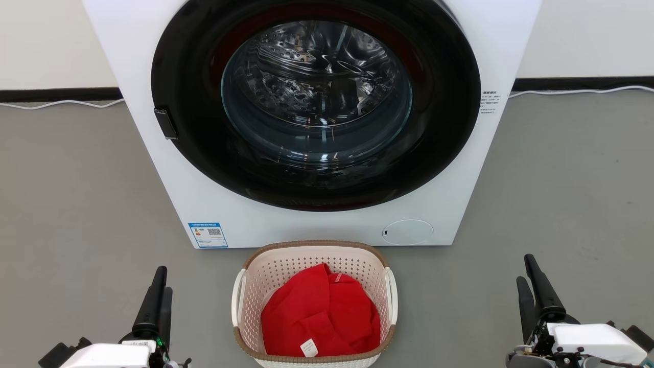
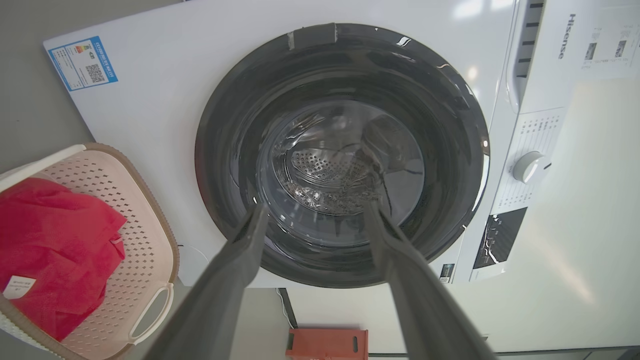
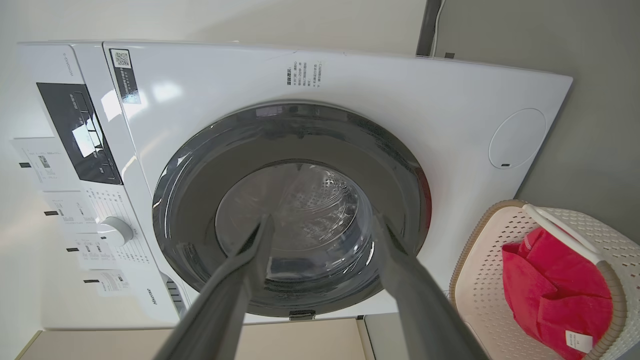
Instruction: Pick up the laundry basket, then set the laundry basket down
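Lying in laundry basket (image 1: 306, 258): red cloth (image 1: 319, 314)

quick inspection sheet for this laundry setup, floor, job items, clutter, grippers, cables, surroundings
surface: grey floor, flat, no spills seen
job's things: laundry basket upright on the floor just before the washing machine, red cloth with a white tag inside, unheld
clutter: orange-red slotted item beside the machine, kind unclear
grippers: left gripper and right gripper both open, empty, flanking the basket, apart from it
cables: white cable along the wall foot on each side of the machine
surroundings: pale wall with dark skirting; machine door looks shut
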Available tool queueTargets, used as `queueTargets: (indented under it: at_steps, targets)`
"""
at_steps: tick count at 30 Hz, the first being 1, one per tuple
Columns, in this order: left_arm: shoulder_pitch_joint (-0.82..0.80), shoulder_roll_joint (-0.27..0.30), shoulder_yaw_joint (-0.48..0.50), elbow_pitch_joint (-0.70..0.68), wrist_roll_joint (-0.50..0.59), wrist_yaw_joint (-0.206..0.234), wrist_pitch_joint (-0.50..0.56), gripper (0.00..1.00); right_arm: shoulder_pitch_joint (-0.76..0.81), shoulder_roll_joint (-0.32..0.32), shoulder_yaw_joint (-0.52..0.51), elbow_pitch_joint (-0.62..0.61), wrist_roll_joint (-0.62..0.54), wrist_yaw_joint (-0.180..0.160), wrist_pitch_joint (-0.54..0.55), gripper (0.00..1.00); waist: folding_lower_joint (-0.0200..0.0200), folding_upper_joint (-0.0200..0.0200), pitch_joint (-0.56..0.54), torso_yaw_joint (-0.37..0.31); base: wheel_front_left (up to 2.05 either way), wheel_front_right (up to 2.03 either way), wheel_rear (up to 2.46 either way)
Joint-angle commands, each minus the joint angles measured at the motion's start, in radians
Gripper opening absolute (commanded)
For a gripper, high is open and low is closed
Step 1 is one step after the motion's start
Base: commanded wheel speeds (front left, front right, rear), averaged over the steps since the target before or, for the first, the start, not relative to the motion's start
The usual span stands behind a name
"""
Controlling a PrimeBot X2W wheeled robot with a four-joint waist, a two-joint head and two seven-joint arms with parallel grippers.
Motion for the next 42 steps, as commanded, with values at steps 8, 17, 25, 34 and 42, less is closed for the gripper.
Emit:
queueTargets:
  at_steps: [8, 17, 25, 34, 42]
  targets:
    - [-0.042, 0.052, -0.029, -0.051, 0.086, -0.002, -0.045, 1.00, -0.032, -0.009, 0.026, -0.063, -0.099, 0.003, -0.036, 1.00, -0.0002, -0.0001, 0.000, -0.001, 0.00, 0.00, 0.00]
    - [-0.040, 0.069, -0.042, -0.085, 0.226, -0.002, -0.072, 1.00, -0.032, -0.010, 0.044, -0.091, -0.209, 0.004, -0.063, 1.00, -0.0002, -0.0001, 0.002, -0.001, 0.00, 0.00, 0.00]
    - [-0.039, 0.090, -0.060, -0.100, 0.363, -0.002, -0.092, 1.00, -0.034, -0.010, 0.057, -0.110, -0.314, 0.004, -0.083, 1.00, -0.0002, -0.0001, 0.003, -0.002, 0.00, 0.00, 0.00]
    - [-0.037, 0.105, -0.060, -0.113, 0.549, -0.002, -0.119, 1.00, -0.033, -0.011, 0.064, -0.129, -0.481, 0.005, -0.109, 1.00, -0.0002, -0.0001, 0.006, -0.003, 0.00, 0.00, 0.00]
    - [-0.035, 0.113, -0.062, -0.126, 0.681, -0.002, -0.142, 1.00, -0.034, -0.011, 0.070, -0.144, -0.638, 0.005, -0.133, 1.00, -0.0002, -0.0001, 0.009, -0.003, 0.00, 0.00, 0.00]
